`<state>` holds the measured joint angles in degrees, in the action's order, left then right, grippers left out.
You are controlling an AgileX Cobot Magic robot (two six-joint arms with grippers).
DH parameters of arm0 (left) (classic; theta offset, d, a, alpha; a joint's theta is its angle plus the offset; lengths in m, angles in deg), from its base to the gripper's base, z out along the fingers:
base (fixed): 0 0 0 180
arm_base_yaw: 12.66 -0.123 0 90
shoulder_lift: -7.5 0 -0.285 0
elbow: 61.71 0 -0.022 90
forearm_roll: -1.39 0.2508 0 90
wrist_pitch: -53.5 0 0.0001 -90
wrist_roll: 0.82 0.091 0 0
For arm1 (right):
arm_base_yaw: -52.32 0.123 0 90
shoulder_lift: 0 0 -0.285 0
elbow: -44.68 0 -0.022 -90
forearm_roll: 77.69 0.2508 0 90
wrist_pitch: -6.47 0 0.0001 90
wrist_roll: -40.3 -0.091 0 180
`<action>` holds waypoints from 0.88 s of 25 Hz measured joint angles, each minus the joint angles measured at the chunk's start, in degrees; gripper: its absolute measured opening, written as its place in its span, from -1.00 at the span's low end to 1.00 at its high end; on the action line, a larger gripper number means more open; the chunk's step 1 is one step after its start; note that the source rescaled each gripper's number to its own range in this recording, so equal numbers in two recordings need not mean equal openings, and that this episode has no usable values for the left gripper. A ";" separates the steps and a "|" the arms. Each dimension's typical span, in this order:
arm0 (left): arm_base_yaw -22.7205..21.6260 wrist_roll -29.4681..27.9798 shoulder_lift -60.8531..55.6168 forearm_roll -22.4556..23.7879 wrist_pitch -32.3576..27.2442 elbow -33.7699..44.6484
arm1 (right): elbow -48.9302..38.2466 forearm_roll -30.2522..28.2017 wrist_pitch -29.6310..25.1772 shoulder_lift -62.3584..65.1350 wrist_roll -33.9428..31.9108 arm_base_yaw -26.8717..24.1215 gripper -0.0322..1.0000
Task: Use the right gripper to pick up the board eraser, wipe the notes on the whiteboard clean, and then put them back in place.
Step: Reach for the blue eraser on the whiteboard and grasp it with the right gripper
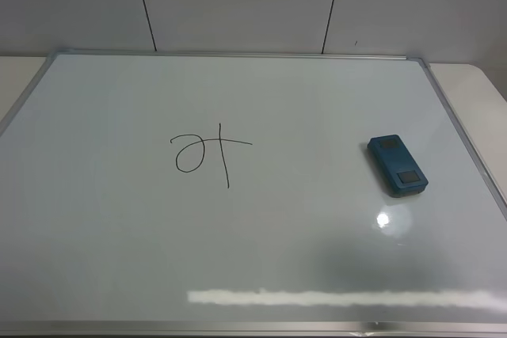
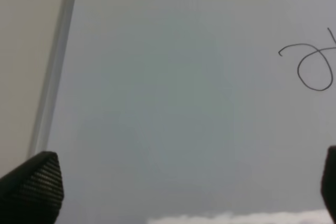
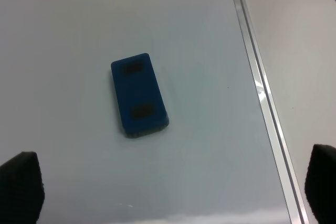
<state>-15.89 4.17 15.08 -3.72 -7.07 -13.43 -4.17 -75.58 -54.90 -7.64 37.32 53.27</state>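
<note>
Ahead of the right claw [image 3: 170, 187], a little off the midline between its two fingers, the board eraser [image 3: 139, 94] lies flat on the whiteboard [image 1: 317, 100], well clear of both fingertips. The claw is spread as wide as it goes and has hold of nothing. The board's silver frame [image 3: 260, 93] runs past the finger farther from the eraser, with the pale worktop [image 3: 299, 51] beyond it.

The step in hand looks like the approach for the pick. The eraser's long side runs roughly away from the claw, slightly askew, so closing would take it across its narrow width, which suits the grip. A small wrist turn to square the fingers to its long edges should help, then a shift sideways to centre it before descending. On so glossy a board, one finger touching first would likely push the block aside instead of gripping it, so both should meet it together, low on its sides.

The notes [image 1: 207, 154] sit well away to this claw's left, with bare board between them and the eraser. The left claw [image 2: 181, 187] also stands wide open and empty, with part of the scribble ahead of it.

As writing, the notes are a loop joined to a crossed stroke, no word I can read. The eraser's two dark patches show no legible lettering, and no brand is visible anywhere.
</note>
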 joint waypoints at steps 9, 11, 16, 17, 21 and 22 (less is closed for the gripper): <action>0.00 0.00 0.00 0.00 0.00 0.00 | 0.00 0.00 0.00 0.00 0.00 0.00 1.00; 0.00 0.00 0.00 0.00 0.00 0.00 | 0.00 0.00 0.00 0.00 0.00 0.00 1.00; 0.00 0.00 0.00 0.00 0.00 0.00 | 0.00 0.00 0.00 0.00 0.00 0.00 1.00; 0.00 0.00 0.00 0.00 0.00 0.00 | 0.00 0.00 0.00 0.00 -0.06 0.00 1.00; 0.00 0.00 0.00 0.00 0.00 0.00 | 0.00 0.00 0.24 -1.08 -0.77 0.00 1.00; 0.00 0.00 0.00 0.00 0.00 0.00 | 0.22 0.00 0.29 -2.05 -1.11 0.00 1.00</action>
<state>-15.89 4.17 15.08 -3.72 -7.07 -13.43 -3.94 -75.58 -54.61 -9.68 36.21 53.27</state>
